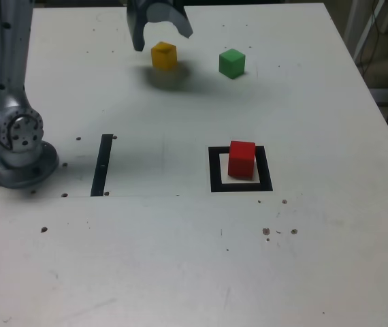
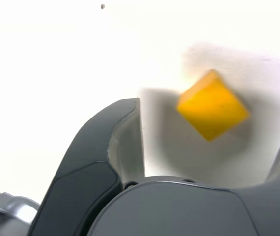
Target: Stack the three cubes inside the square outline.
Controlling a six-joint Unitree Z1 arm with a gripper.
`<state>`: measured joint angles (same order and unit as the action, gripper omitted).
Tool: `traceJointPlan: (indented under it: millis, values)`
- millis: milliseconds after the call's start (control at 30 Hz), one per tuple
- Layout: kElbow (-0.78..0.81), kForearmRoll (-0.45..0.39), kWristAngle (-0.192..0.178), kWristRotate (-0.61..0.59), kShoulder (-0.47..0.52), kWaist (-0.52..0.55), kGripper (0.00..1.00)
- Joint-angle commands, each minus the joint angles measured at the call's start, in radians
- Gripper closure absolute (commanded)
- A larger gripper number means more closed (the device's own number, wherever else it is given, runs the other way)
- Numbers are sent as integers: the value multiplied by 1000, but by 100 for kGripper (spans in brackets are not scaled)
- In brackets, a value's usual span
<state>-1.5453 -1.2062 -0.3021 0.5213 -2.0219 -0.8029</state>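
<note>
hand (image 2: pixel 213 147) spread, yellow cube (image 2: pixel 212 105) unmarked, no writing

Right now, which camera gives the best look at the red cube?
The exterior view. It shows the red cube whole, sitting inside the square outline. The wrist view shows none of it, only the yellow cube between the open claw's fingers.

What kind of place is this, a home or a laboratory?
Probably a robot test bench: a robot arm bolted on a bare white table, a taped black square, and coloured cubes such as the yellow cube.
</note>
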Motion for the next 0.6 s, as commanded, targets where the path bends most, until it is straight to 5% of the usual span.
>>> traceJointPlan:
  millis: [0, 567]
  values:
    - [-39, -7, 10, 11, -32, -12, 2]
    - [-70, -42, 51, 42, -116, -35, 4]
